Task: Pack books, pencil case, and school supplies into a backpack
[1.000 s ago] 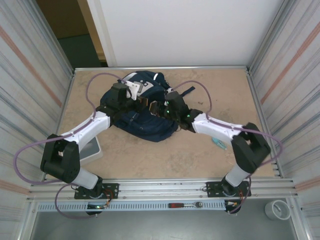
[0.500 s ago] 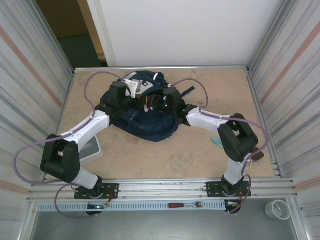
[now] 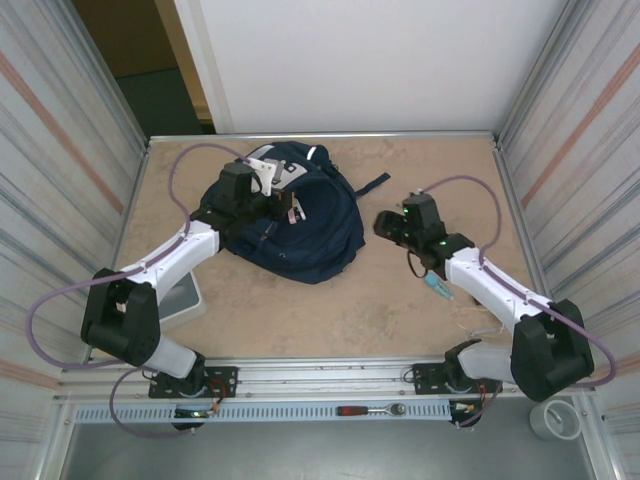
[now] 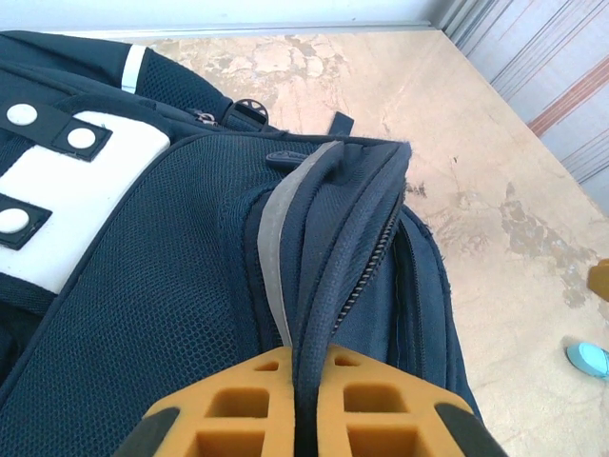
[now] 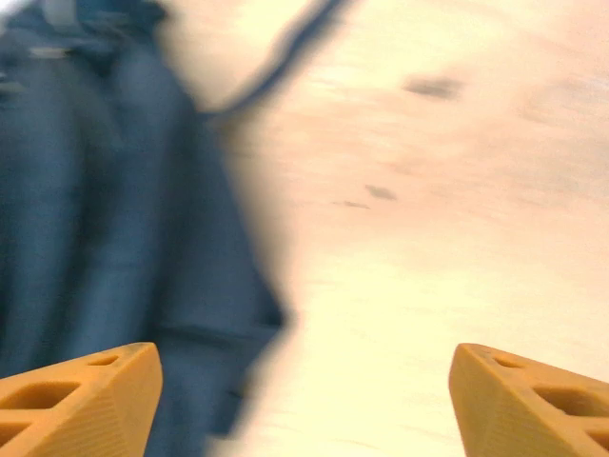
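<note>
L gripper [image 4: 304,405] pinched backpack [image 4: 171,238] zip edge [image 4: 328,276], prob. holding it open for loading; R gripper [image 5: 304,390] gaped wide, empty, above surface [image 3: 300,310].

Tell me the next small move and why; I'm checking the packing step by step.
Likely the right gripper should swing to the light-blue piece on the table beside its forearm and lower over it. Its jaws stand wide open and empty above bare table, while the left gripper is shut on the zipper edge of the backpack, seemingly holding it for loading.
</note>
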